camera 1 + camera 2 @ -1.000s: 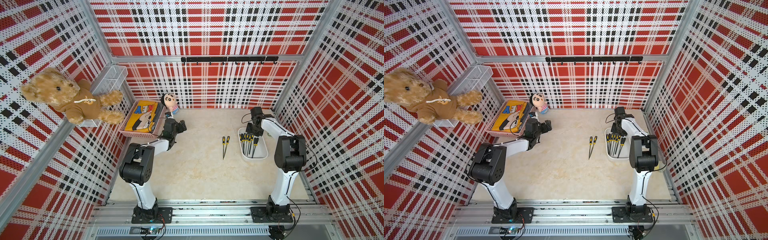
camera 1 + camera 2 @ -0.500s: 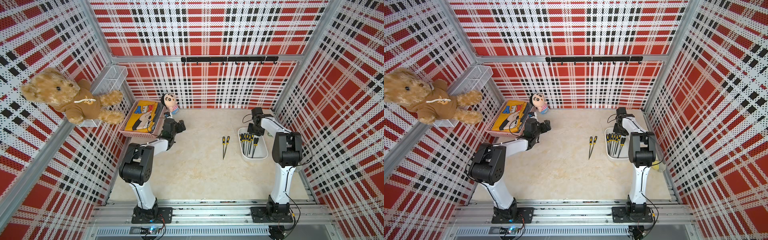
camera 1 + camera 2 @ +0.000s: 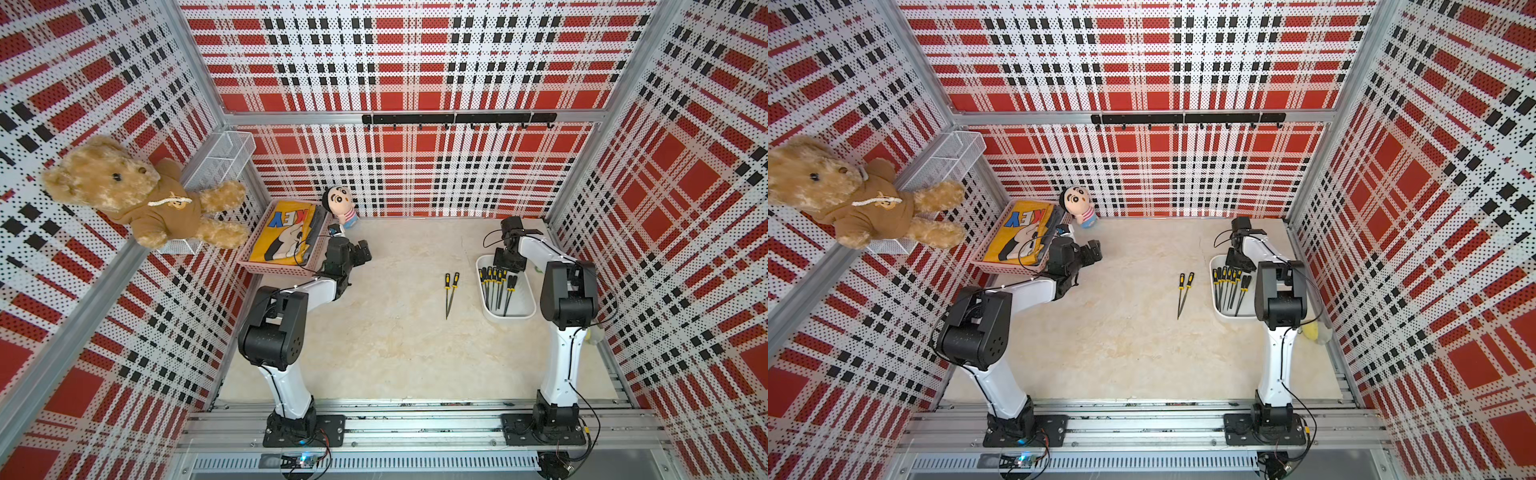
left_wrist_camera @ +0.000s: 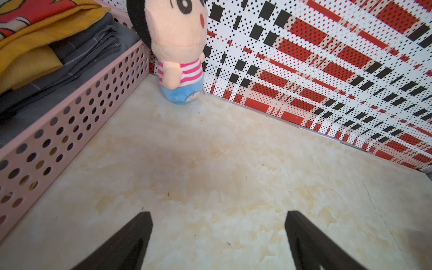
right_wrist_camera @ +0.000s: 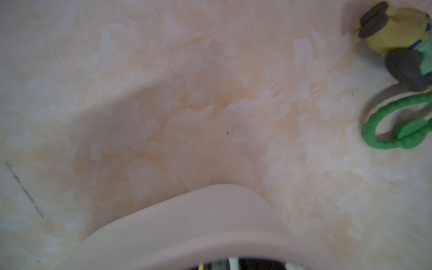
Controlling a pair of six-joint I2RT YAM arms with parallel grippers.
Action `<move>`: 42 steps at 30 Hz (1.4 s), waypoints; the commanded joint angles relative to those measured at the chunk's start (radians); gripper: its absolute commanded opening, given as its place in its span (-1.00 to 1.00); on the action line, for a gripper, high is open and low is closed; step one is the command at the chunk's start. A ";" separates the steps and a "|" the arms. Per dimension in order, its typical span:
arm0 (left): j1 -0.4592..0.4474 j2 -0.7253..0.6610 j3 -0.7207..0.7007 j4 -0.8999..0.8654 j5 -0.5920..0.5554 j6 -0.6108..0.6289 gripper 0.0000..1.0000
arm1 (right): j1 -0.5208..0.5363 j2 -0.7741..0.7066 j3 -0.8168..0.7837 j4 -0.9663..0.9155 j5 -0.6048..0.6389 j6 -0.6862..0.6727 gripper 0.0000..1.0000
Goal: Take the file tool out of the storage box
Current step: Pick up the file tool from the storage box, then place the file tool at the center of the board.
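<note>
The storage box [image 3: 527, 311] is a white tub on the right of the table, seen in both top views [image 3: 1225, 318]. Several files [image 3: 496, 286] with black and yellow handles lie in it. Two more files [image 3: 450, 293] lie side by side on the table just left of the tub. My right gripper [image 3: 508, 262] points down over the handles at the tub's far end; its jaws are hidden. The right wrist view shows the tub's rim [image 5: 187, 224]. By the pink basket, my left gripper [image 4: 218, 217] stands open and empty above the table.
A pink perforated basket [image 3: 253, 266] of folded clothes sits at the far left beside a small doll [image 3: 340, 206]. A teddy bear [image 3: 137, 195] and a wire-mesh basket [image 3: 220, 162] hang on the left wall. A yellow toy [image 3: 1315, 332] with a green cord lies near the right arm.
The right arm's elbow has shifted slightly toward the tub while its gripper stays over the tub's far end. The left arm has not moved.
</note>
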 commanded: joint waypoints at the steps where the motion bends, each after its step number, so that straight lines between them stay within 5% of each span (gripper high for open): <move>1: 0.007 -0.012 -0.011 -0.007 0.001 0.003 0.91 | -0.006 0.027 -0.001 0.002 -0.001 -0.004 -0.42; 13: 0.007 -0.001 0.017 -0.017 0.012 0.001 0.91 | -0.007 -0.023 -0.054 0.043 -0.024 -0.001 -0.74; 22: 0.003 0.006 0.033 -0.025 0.014 0.000 0.91 | 0.017 -0.178 -0.048 0.049 -0.077 -0.032 -0.77; 33: -0.006 0.013 0.043 -0.042 0.003 0.006 0.91 | 0.145 -0.242 0.053 -0.008 -0.156 -0.054 -0.76; 42: -0.022 0.017 0.038 -0.043 -0.003 0.004 0.91 | 0.329 -0.092 0.117 0.011 -0.183 0.081 -0.76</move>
